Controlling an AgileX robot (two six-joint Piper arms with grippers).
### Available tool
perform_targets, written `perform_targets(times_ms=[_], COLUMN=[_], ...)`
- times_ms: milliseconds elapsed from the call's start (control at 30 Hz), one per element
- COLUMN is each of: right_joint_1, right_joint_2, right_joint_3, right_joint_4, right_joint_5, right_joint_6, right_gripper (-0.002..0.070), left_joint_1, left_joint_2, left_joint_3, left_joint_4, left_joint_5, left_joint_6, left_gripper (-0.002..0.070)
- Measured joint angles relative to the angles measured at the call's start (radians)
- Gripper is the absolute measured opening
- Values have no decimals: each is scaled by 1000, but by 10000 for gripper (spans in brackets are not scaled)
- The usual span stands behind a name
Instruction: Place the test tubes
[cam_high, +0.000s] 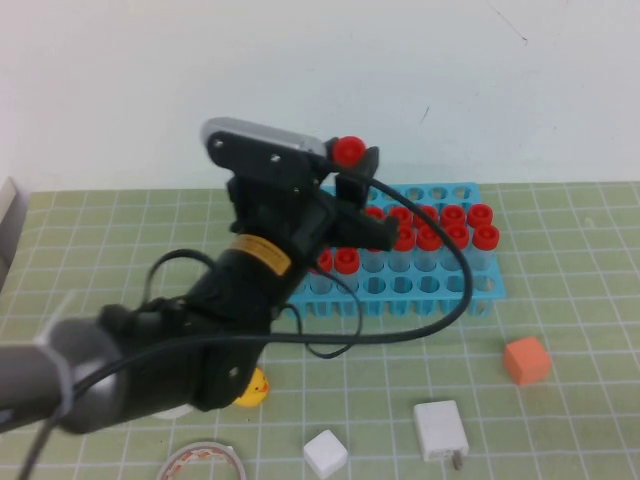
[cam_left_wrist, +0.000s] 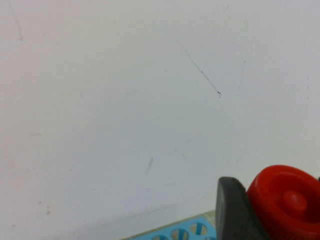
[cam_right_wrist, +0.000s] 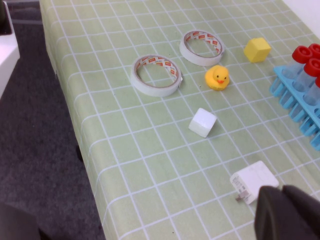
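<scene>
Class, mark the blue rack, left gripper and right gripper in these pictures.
blue rack (cam_high: 400, 300): high view, front wall.
left gripper (cam_high: 348, 166): high view, raised near the rack, between fingertips gripping the test tube (cam_high: 347, 150).
right gripper (cam_right_wrist: 284, 212): right wrist view, beside white adapter (cam_right_wrist: 254, 181), between shut fingertips.

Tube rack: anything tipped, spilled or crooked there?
Nothing stands out: the rack sits flat, its capped tubes upright. The left gripper holds one tube over its left end; the right gripper, shut, hangs near the white charger.
</scene>
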Motion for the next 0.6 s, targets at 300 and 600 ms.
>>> perform_targets(times_ms=[300, 600], right_joint_1=[0, 0], right_joint_2=[0, 0], right_joint_3=[0, 0], right_joint_4=[0, 0], right_joint_5=[0, 0], right_joint_6=[0, 0], right_gripper=[-1, -1], left_joint_1=[0, 14], left_joint_2=[154, 248], left_joint_3=[-55, -75], left_joint_4=[161, 162], left_joint_5=[-2, -16], left_joint_6=[-95, -99], left_gripper=[271, 271])
